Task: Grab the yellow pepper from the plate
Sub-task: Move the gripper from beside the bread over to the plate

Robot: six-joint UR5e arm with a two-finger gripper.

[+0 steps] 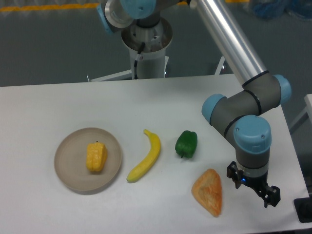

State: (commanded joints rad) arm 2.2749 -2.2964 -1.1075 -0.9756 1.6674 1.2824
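Note:
The yellow pepper [96, 156] lies in the middle of the round beige plate [68, 165] at the left of the table. My gripper [265, 195] hangs at the front right of the table, far from the plate and to the right of an orange wedge. It holds nothing. Its fingers are small and dark, and they are open.
A yellow banana [146, 156] lies right of the plate. A green pepper [186, 144] sits further right. An orange wedge of bread [208, 192] lies just left of the gripper. The robot base [146, 48] stands behind the table's far edge.

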